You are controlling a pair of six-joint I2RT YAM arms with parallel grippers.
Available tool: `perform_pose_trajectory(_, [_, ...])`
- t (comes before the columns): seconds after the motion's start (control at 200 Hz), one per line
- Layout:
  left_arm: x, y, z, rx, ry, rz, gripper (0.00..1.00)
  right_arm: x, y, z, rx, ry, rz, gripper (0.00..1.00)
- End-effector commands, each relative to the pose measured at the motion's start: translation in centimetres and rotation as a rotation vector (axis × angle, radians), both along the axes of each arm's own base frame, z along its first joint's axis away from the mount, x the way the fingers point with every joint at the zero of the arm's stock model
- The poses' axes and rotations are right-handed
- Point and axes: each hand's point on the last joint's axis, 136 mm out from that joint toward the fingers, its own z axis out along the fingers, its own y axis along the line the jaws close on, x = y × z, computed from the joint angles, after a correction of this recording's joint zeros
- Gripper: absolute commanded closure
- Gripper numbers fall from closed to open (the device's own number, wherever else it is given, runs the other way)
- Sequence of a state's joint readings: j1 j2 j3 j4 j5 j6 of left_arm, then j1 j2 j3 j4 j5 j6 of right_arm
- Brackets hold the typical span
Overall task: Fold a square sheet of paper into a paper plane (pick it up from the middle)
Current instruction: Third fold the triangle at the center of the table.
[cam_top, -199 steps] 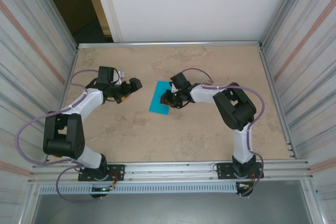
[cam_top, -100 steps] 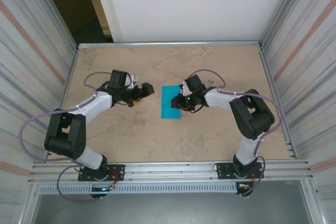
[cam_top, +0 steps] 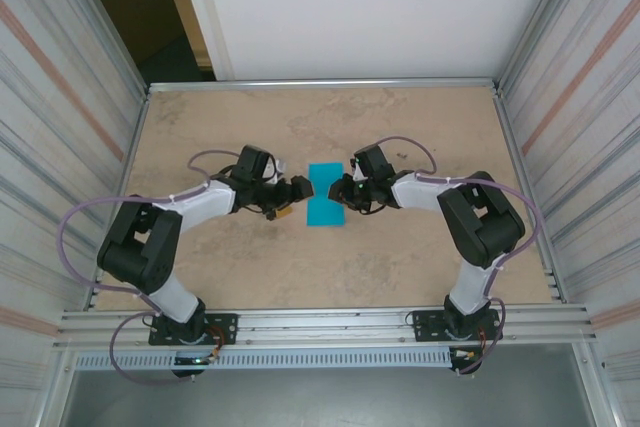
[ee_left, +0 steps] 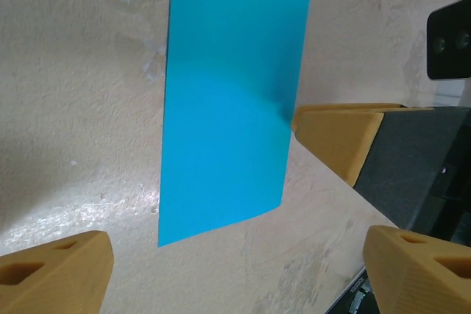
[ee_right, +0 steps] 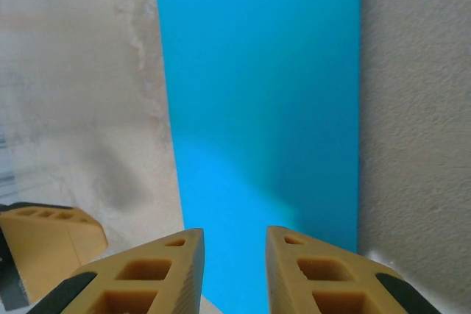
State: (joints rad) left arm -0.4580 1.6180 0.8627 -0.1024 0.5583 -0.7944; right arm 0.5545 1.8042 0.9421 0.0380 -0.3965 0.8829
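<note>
The square sheet of paper (cam_top: 325, 205) lies flat near the table's middle as a narrow turquoise rectangle, folded in half. My left gripper (cam_top: 292, 200) stands open just left of it, and in the left wrist view its wide-spread fingers (ee_left: 55, 273) frame the paper's near corner (ee_left: 228, 108). My right gripper (cam_top: 345, 195) is at the paper's right edge. Its jaws stand a narrow gap apart (ee_right: 234, 244) over the sheet (ee_right: 265, 93) with nothing pinched between them. One right fingertip (ee_left: 338, 137) touches the paper's edge.
The beige table (cam_top: 400, 257) is walled by metal rails (cam_top: 320, 83) at the back and sides. Both arms reach inward from their bases at the near edge, and the left finger (ee_right: 44, 244) sits close to the right jaws.
The paper has slid right and turned square to the table. My left gripper has travelled right to the paper's left edge. The right gripper has stayed on the right edge.
</note>
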Motion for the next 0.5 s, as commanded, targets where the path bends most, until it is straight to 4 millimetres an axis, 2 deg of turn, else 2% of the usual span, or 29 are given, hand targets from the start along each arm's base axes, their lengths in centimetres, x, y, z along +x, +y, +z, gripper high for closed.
perform_pose_trajectory(0.0, [-0.1, -0.9, 0.0, -0.019, 0.020, -0.007, 0.14, -0.2, -0.5, -1.7, -0.018, 0.052, -0.024, 0.72])
perform_pose_trajectory(0.281, [-0.6, -1.5, -1.2, -0.009, 0.092, 0.011, 0.30, -1.4, -1.4, -4.8, -0.029, 0.139, -0.049, 0.73])
perform_pose_trajectory(0.496, [-1.2, -1.4, -2.1, 0.032, 0.124, 0.001, 0.41, -1.7, -2.0, -5.6, -0.022, 0.165, -0.063, 0.73])
